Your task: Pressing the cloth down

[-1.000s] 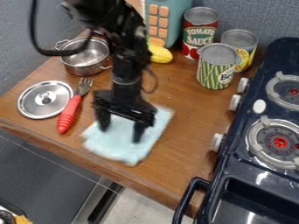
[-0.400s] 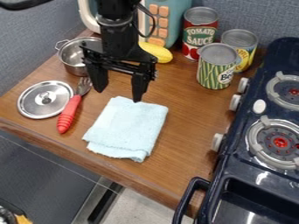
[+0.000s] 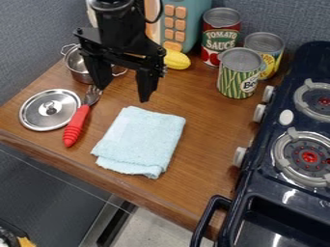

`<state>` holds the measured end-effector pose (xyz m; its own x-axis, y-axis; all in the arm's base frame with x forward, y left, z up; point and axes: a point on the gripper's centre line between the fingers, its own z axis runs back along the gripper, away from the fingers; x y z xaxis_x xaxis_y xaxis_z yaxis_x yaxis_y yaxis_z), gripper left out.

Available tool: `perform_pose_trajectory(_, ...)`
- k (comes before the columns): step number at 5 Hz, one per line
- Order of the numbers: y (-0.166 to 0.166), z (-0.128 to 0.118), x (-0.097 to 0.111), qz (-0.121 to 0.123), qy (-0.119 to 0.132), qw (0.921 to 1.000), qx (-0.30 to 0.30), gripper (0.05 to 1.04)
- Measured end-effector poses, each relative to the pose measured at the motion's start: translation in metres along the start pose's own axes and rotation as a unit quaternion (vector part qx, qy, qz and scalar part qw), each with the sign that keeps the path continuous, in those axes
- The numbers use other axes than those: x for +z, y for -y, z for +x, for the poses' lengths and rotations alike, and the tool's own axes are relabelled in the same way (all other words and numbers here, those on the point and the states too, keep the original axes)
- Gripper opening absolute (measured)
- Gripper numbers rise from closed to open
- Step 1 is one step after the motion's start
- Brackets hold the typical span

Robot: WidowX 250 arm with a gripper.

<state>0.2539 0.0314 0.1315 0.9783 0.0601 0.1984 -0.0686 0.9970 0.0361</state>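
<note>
While the gripper (image 3: 122, 93) is hanging above the counter (image 3: 209, 130) with its fingers spread apart, holding nothing, its bare tips are threatening to snag the cloth (image 3: 140, 139) and ruck up its loose folds if they are dragging while pressing. The fork (image 3: 76, 124) is also risking a knock, should the descent be straying sideways. The cloth is lying nearer the camera than the gripper, lower down, untouched.
</note>
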Motion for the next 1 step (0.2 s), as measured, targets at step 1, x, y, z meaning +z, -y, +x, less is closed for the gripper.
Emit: perform_pose_trajectory(1,-0.0011,-0.0065,0.0079,0.001,0.017,0.9998,-0.012,1.0)
